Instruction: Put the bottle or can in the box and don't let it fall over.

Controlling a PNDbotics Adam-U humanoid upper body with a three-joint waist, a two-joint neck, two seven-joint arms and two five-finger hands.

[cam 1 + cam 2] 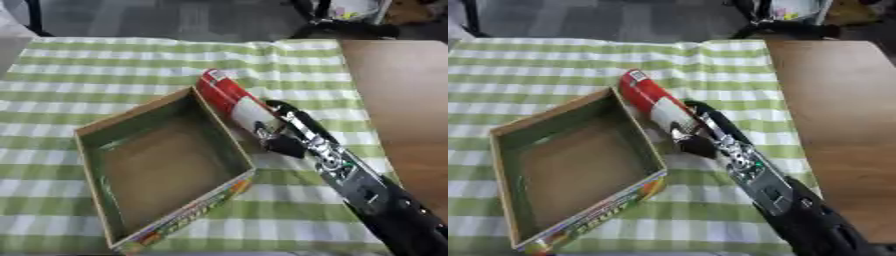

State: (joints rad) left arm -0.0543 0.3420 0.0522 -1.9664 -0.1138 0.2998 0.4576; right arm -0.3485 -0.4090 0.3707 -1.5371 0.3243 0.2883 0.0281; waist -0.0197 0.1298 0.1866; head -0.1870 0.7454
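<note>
A red-and-white can (651, 100) (tilted) lies at the open right hand (696, 136) just beside the open box (579, 107) on checked cloth (553, 60).

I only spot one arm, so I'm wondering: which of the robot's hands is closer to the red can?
Right. The right hand is at the can, fingers open at its lower end beside the box. The left hand shows in neither view.

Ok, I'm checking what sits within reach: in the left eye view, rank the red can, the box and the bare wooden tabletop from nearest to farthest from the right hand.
1. Red can: at the right hand, fingers open at its lower part, just right of the box.
2. Box: open, to the hand's left, its right wall beside the can.
3. Bare wooden tabletop: off to the right, past the checked cloth.
</note>
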